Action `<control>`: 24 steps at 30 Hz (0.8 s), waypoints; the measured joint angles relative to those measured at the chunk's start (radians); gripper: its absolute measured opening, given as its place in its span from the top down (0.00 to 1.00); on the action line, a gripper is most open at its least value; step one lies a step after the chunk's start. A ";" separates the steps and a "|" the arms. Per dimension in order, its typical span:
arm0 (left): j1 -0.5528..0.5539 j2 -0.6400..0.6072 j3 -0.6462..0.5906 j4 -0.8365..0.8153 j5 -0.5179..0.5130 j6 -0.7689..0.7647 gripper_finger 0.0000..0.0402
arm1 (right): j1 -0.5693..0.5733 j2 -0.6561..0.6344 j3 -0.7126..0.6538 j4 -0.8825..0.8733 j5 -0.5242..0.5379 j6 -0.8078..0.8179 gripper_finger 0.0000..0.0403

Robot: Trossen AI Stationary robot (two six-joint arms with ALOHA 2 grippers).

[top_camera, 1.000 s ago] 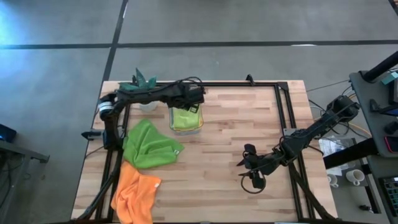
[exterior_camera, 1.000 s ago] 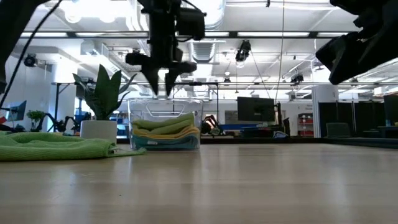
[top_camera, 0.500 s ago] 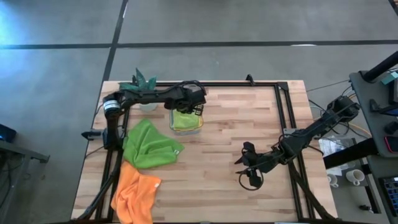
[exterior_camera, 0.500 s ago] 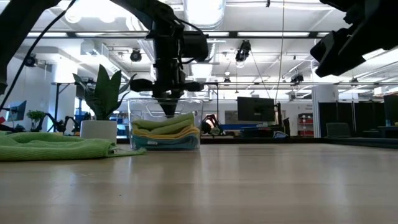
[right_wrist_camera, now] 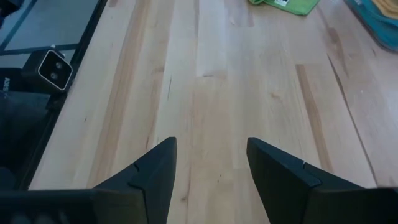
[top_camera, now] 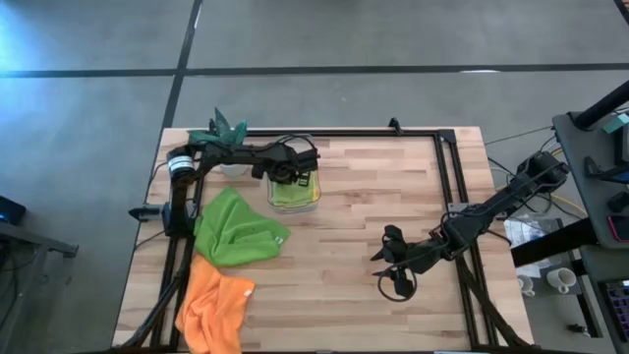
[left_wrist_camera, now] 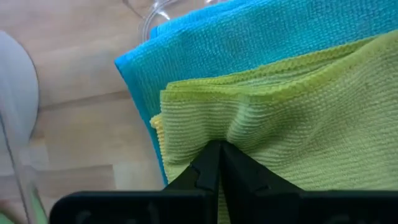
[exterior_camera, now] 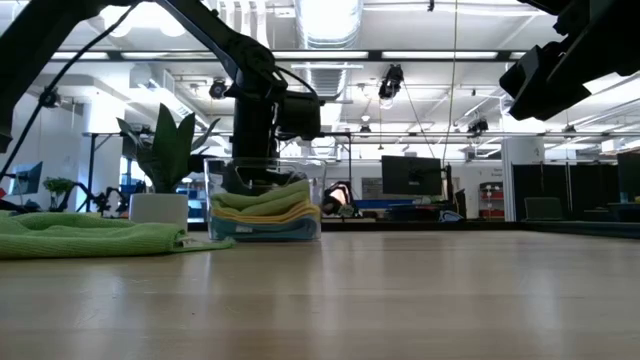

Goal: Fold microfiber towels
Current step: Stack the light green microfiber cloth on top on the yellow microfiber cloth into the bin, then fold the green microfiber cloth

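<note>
Left gripper (left_wrist_camera: 219,149) pinching lime towel (left_wrist_camera: 298,118) atop stack in bin (exterior_camera: 262,175).

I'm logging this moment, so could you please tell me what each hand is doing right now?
Left hand: shut on the lime towel in the bin.
Right hand: open, empty, over the table.

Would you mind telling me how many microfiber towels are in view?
5: a darker green towel and an orange towel loose on the table's left, plus lime, yellow and blue towels stacked in the clear bin. More could hide underneath.
</note>
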 joint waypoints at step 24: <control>-0.686 -0.501 -0.040 0.032 -0.129 0.477 0.77 | -0.013 0.000 0.000 0.024 0.021 -0.173 0.52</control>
